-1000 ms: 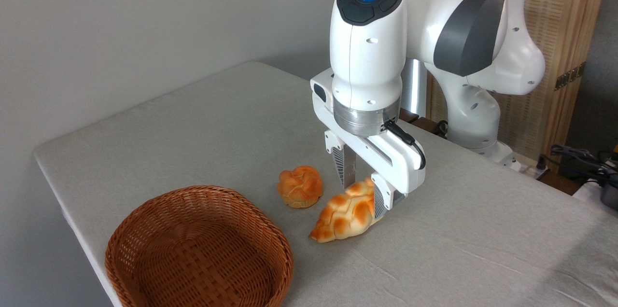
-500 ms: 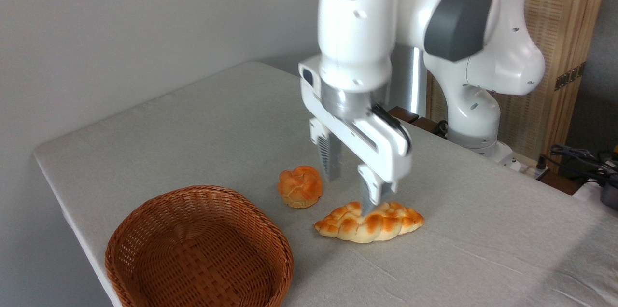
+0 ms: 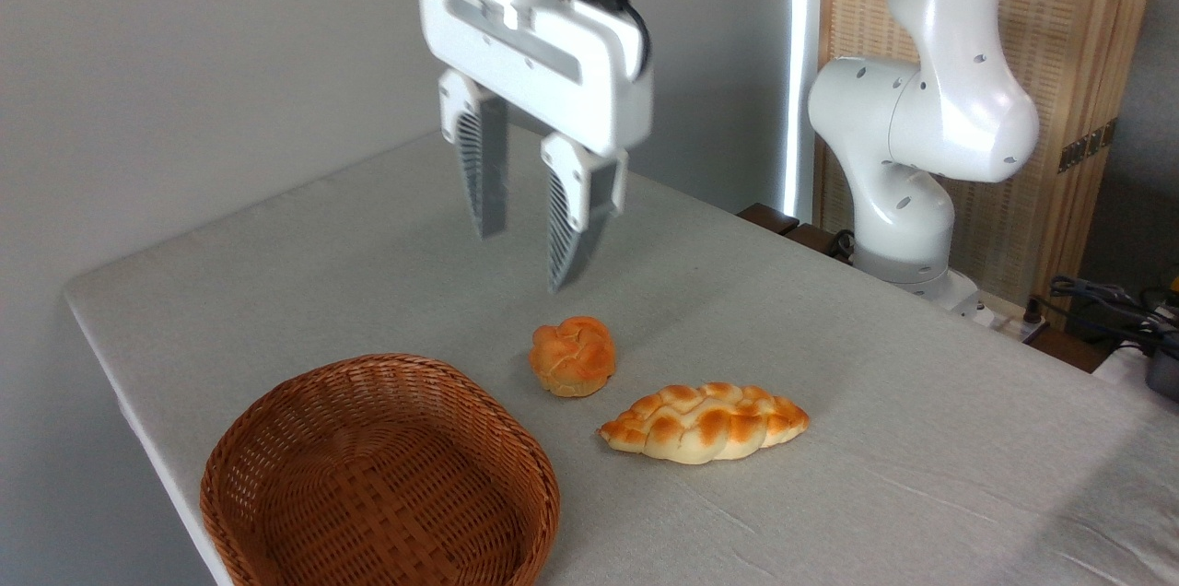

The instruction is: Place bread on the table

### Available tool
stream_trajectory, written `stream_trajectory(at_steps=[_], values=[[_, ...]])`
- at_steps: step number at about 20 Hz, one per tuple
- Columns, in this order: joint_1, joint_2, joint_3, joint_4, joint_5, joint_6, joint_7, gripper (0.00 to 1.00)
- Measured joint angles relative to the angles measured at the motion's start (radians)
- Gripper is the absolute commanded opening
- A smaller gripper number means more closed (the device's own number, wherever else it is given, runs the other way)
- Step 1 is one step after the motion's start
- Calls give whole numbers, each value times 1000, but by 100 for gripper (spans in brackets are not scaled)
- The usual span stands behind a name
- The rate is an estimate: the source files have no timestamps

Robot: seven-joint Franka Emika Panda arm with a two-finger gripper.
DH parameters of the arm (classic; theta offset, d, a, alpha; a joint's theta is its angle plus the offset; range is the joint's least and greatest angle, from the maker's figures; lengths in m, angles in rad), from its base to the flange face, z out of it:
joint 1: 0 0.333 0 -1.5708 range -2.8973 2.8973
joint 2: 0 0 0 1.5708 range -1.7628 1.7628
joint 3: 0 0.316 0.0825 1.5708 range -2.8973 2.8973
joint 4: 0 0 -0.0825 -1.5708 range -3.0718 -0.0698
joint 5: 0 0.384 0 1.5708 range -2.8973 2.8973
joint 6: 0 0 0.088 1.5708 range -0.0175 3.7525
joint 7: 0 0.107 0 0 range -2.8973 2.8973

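The bread [image 3: 705, 422] lies flat on the counter [image 3: 368, 236], well below and right of the tool [image 3: 525, 247]. The tool hangs wide open, gripping and touching nothing.

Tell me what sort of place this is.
Probably a robot lab or test room set up indoors, not a kitchen. A white arm is mounted beside a cloth-covered table, the bread, roll and basket look like props, and cables lie at the right edge.
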Motion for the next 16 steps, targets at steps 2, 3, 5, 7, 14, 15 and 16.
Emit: stream_trajectory(at_steps=[2,3,5,7,14,15,16], values=[[-26,48,-2,79,14,-32,-61,100],[-41,72,-2,106,35,-39,-90,100],[-72,116,-14,138,84,-44,-134,100],[-90,144,-31,150,112,-44,-163,100],[-93,156,-31,155,118,-52,-167,100],[-93,156,-31,155,118,-53,-167,100],[-93,156,-31,155,118,-53,-167,100]])
